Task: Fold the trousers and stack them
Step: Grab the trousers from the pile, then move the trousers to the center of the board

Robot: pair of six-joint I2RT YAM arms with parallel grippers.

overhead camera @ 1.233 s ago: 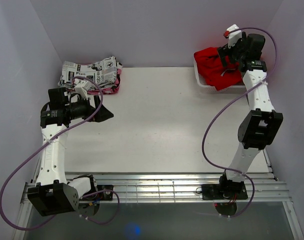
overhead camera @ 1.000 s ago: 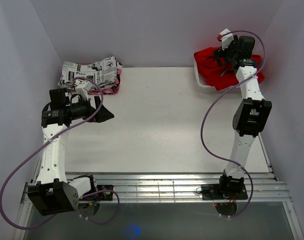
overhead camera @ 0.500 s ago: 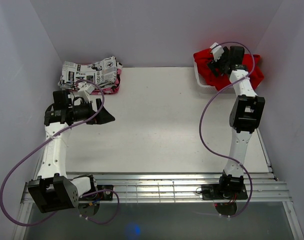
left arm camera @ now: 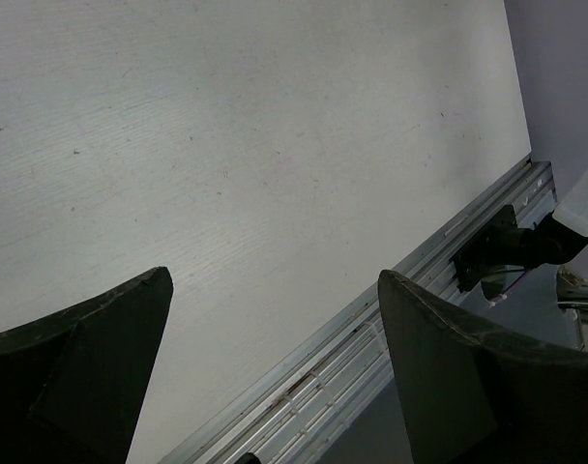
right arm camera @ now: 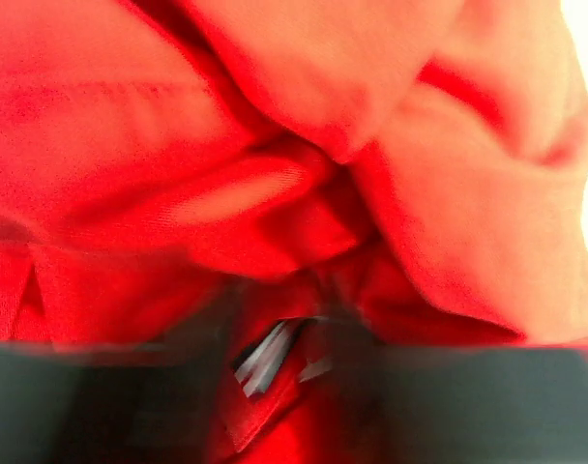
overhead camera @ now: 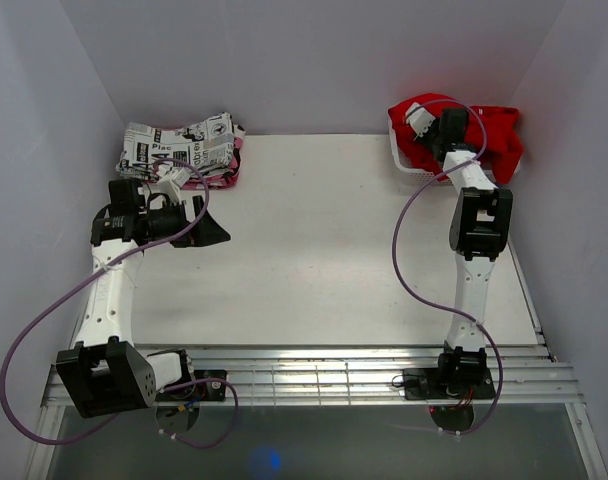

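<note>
Red trousers: lay bunched in basket, 1 o'clock; folding not begun. Left fingers stood open; right fingers buried, state untellable.

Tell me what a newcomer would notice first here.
The bright red trousers stand out first, bunched in a white basket at the table's far right corner, with the right gripper pressed into the heap. Next comes the newspaper-print folded garment at the far left corner. Near it, the left gripper hangs open above the table.
</note>
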